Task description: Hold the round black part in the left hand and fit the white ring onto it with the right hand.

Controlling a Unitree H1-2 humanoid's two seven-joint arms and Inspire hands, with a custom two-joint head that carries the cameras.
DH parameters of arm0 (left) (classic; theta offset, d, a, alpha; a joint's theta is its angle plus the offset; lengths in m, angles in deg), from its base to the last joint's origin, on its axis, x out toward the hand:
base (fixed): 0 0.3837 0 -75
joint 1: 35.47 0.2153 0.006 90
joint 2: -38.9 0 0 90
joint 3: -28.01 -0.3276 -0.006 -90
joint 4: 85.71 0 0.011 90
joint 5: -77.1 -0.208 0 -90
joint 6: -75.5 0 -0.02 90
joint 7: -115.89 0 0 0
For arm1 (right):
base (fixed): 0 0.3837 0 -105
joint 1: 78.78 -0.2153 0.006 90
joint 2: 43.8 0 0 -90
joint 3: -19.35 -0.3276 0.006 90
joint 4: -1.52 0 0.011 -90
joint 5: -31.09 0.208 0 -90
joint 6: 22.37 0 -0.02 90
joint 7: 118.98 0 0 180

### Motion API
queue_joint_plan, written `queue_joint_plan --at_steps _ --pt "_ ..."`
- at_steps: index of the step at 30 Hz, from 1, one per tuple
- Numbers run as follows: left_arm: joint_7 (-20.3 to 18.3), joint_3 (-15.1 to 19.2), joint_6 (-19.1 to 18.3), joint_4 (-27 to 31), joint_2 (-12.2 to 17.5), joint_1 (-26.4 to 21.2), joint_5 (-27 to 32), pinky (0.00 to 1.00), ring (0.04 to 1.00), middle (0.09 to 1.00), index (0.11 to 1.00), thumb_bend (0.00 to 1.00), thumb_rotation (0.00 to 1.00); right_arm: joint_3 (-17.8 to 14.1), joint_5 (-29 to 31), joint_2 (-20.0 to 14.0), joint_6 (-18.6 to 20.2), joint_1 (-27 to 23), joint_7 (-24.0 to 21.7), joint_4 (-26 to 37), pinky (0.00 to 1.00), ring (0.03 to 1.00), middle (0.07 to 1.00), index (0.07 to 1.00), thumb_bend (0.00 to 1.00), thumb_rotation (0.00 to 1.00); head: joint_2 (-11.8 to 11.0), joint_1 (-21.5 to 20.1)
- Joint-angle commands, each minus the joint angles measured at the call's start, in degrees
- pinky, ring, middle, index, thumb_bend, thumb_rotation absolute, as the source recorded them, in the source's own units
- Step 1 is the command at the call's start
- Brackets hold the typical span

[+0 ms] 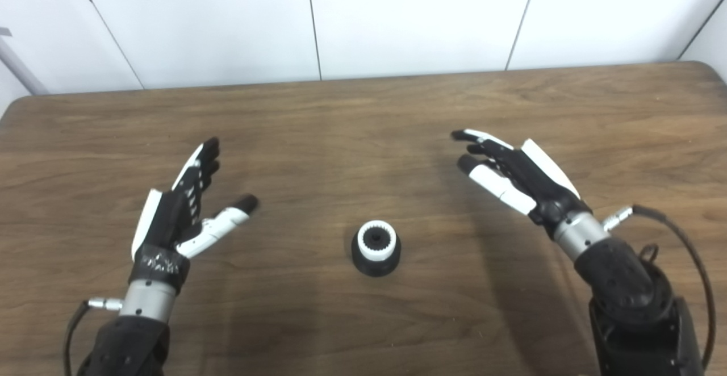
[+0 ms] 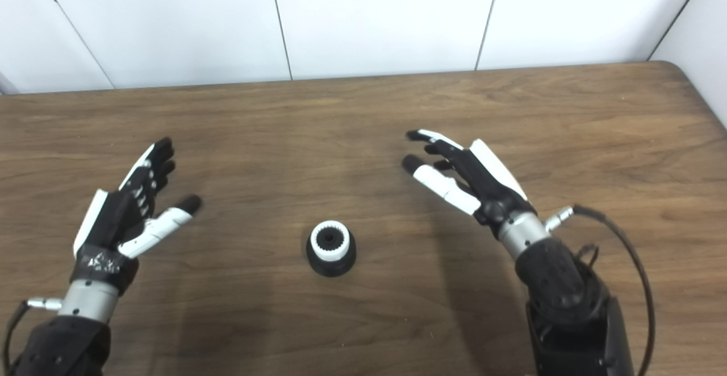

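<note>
We see a brown wooden table; at lower centre stands the round black part, white ring seated on top.

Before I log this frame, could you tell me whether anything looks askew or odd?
Nothing stands out. The white ring sits level on the round black part, upright on the table, with both the left hand and right hand open and apart.

The left hand sits in the left half of the frame, its arm rising from the lower left corner. Its fingers are stretched out toward the upper right, the thumb splayed to the right, and it holds nothing. The right hand is in the right half, its arm coming from the lower right corner. Its fingers reach toward the upper left, spread apart and empty.
</note>
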Motion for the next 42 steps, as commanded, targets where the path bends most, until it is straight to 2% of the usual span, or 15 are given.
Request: queue_joint_plan --at_steps 1,4,6,7,9,11,14,18,29,38,42 --pt "1.2 0.9 5.0 -0.5 -0.1 0.0 3.3 1.00 1.000 1.000 1.000 0.62 0.96 -1.1 4.9 2.4 -4.5 1.0 4.3 0.2 0.95 0.990 0.998 0.998 0.59 1.00 0.1 -0.3" --pt "2.5 1.0 10.4 -3.8 -0.7 1.2 4.3 1.00 1.000 1.000 1.000 0.59 1.00 -2.0 9.8 5.3 -7.2 3.8 7.8 -1.3 0.99 0.999 1.000 1.000 0.58 1.00 0.2 -0.6" --pt "3.5 0.6 14.3 -6.2 -1.0 1.9 3.9 1.00 1.000 1.000 1.000 0.57 1.00 -1.8 11.2 7.1 -9.9 5.8 10.5 -2.7 1.00 1.000 1.000 1.000 0.57 1.00 0.4 -0.5" --pt "3.9 0.3 16.0 -7.5 -1.1 2.3 3.5 1.00 1.000 1.000 1.000 0.57 1.00 -1.4 11.2 7.6 -12.6 6.9 12.1 -4.0 1.00 1.000 1.000 1.000 0.57 1.00 0.4 -0.7" --pt "4.5 -0.5 18.0 -9.0 -1.3 3.0 2.6 1.00 1.000 1.000 1.000 0.58 1.00 -1.0 11.0 7.8 -16.6 8.1 14.4 -6.3 1.00 1.000 1.000 1.000 0.60 1.00 0.4 -0.6" --pt "5.1 -1.3 18.9 -9.7 -1.7 3.7 2.1 1.00 1.000 1.000 1.000 0.57 1.00 -0.8 10.5 7.7 -18.8 8.4 16.4 -8.0 1.00 1.000 1.000 1.000 0.61 1.00 0.4 -0.4" --pt "6.2 -2.4 19.5 -9.9 -2.1 4.3 1.5 1.00 1.000 1.000 1.000 0.54 1.00 -0.7 10.9 7.2 -20.0 8.4 18.0 -9.2 1.00 1.000 1.000 1.000 0.58 1.00 0.5 -0.1" --pt "6.9 -3.3 20.1 -9.7 -2.4 4.7 1.3 1.00 1.000 1.000 1.000 0.56 1.00 -0.8 10.9 5.8 -21.9 8.5 19.0 -10.5 1.00 1.000 1.000 1.000 0.54 1.00 0.3 0.2" --pt "9.2 -5.2 22.9 -9.8 -2.0 4.5 -2.2 1.00 1.000 1.000 1.000 0.60 1.00 -2.1 16.3 3.5 -25.9 9.0 19.2 -13.4 1.00 1.000 1.000 0.991 0.54 1.00 -0.4 0.4" --pt "10.0 -5.9 22.8 -9.6 -2.1 4.3 -2.6 1.00 1.000 1.000 1.000 0.60 1.00 -2.5 18.7 2.4 -24.3 9.6 18.8 -12.8 1.00 1.000 1.000 0.983 0.60 1.00 -0.8 1.6" --pt "10.3 -6.2 22.2 -9.5 -2.1 4.2 -3.5 1.00 1.000 1.000 1.000 0.59 1.00 -2.6 19.0 2.5 -23.4 9.7 18.9 -12.3 1.00 1.000 0.997 0.976 0.59 1.00 -1.0 2.1"
